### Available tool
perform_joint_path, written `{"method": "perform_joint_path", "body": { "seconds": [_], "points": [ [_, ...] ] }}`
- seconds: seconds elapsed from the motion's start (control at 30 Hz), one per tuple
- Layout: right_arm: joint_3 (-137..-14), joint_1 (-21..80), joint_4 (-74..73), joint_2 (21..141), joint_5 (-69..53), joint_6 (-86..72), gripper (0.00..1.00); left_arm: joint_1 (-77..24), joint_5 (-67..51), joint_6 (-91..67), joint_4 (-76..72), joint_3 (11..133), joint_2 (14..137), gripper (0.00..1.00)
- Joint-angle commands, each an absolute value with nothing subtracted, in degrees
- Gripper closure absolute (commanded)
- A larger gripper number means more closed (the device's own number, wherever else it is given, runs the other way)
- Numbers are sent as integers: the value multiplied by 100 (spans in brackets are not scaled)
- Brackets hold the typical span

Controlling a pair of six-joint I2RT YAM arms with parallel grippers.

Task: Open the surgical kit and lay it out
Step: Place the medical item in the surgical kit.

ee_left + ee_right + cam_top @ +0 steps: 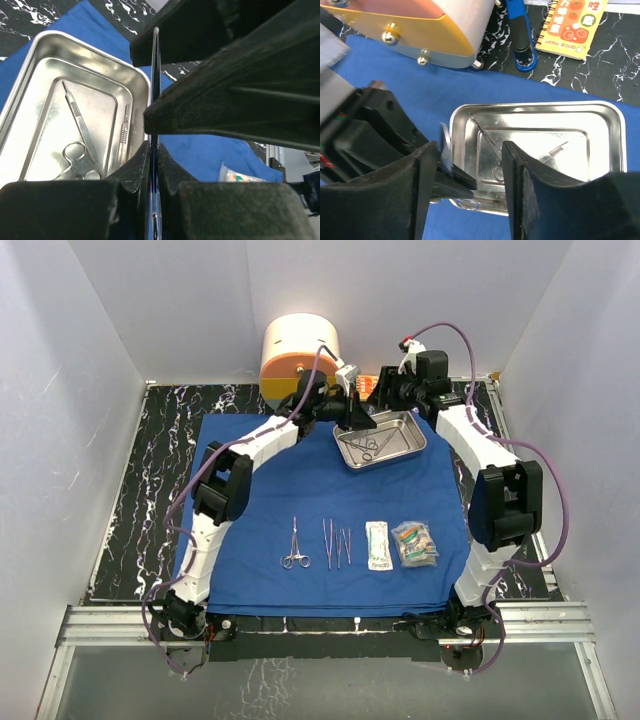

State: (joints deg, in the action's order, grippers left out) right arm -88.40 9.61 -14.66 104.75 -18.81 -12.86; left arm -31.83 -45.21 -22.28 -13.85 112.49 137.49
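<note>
Left gripper (154, 152) pinches thin steel tool (155, 65), maybe scalpel, beside tray (27, 67); right gripper (470, 152) spread.

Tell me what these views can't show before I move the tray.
- Top view: the steel tray's far-left corner, hidden under the arms.
- Left wrist view: the thin shiny strip in the shut jaws shows edge-on; tray rim or tool, cannot tell.
- Right wrist view: the tray's near side, behind the right gripper's fingers.
- Top view: the slim tools on the blue cloth, too small to name.
</note>
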Motion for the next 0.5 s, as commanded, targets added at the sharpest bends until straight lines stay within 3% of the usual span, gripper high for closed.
{"method": "perform_joint_path", "body": {
  "seconds": [0.0, 0.13, 0.47],
  "points": [
    [-9308, 967, -1687, 9823, -2285, -995, 43, -3043, -4435, -2480, -1278, 10731, 12412, 100],
    [-9554, 960, -2056, 9605, -2645, -708, 32, -3004, -4348, -2390, -738, 9982, 11510, 100],
    [-9103, 896, -2459, 9018, -2897, -238, 19, -2895, -4390, -2305, 100, 6822, 8708, 100]
  ]
}}
